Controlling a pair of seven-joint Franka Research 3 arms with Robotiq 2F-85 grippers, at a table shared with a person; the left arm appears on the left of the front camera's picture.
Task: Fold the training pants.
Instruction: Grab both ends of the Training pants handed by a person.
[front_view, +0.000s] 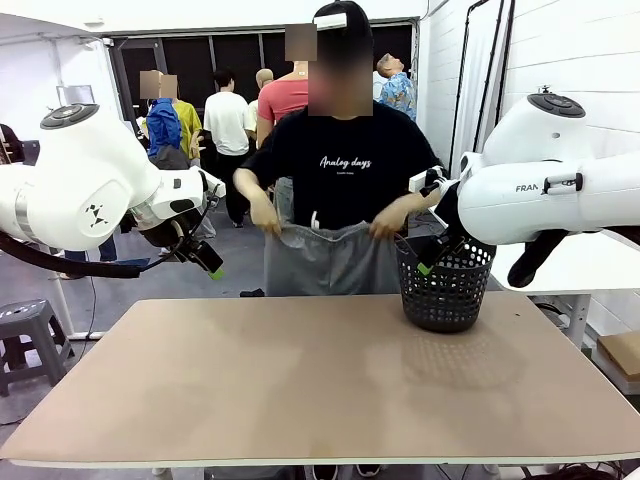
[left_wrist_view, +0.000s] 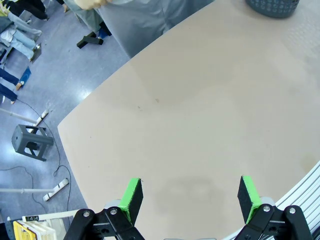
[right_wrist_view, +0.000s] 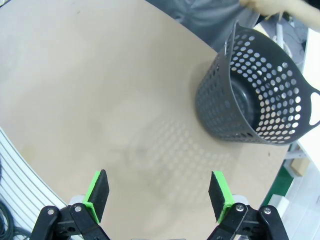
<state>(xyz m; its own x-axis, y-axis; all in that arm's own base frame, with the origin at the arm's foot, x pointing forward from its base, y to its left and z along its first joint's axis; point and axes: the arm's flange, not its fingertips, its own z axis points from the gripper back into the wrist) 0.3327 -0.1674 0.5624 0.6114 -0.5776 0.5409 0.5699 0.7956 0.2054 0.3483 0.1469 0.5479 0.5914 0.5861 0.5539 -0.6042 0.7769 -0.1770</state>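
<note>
Front view: a person in a black printed T-shirt (front_view: 340, 160) stands at the far edge of the table, centre of frame, holding the light grey soft jersey training pants (front_view: 325, 258) up by the gathered waistband. One hand (front_view: 268, 222) grips the band at its left end, the other hand (front_view: 385, 228) at its right end. The pants hang down in front of the person, behind the far table edge; can't tell if the legs touch anything below. In the left wrist view the grey fabric (left_wrist_view: 150, 20) shows at top centre, past the table edge. In the right wrist view it sits at top centre-right (right_wrist_view: 210, 12), just beyond the basket rim.

Plain tan wooden table (front_view: 300, 380) fills the lower half of the front view. Black perforated plastic basket (front_view: 447, 285) stands upright on it, right of centre near the far edge; in the right wrist view (right_wrist_view: 255, 90) it's at upper right.

Left gripper (front_view: 210, 266) hangs above the table's far left corner, mid-left of frame. Per its wrist view (left_wrist_view: 190, 192), the green pads are spread wide w/ nothing between them, bare tabletop below.

Right gripper (front_view: 430, 262) hovers just at the basket's left rim in the front view. Wrist view (right_wrist_view: 159, 192): fingers spread wide, nothing held, over bare table w/ the basket ahead.

Small grey plastic stool (front_view: 25, 330) on the floor, lower left.
</note>
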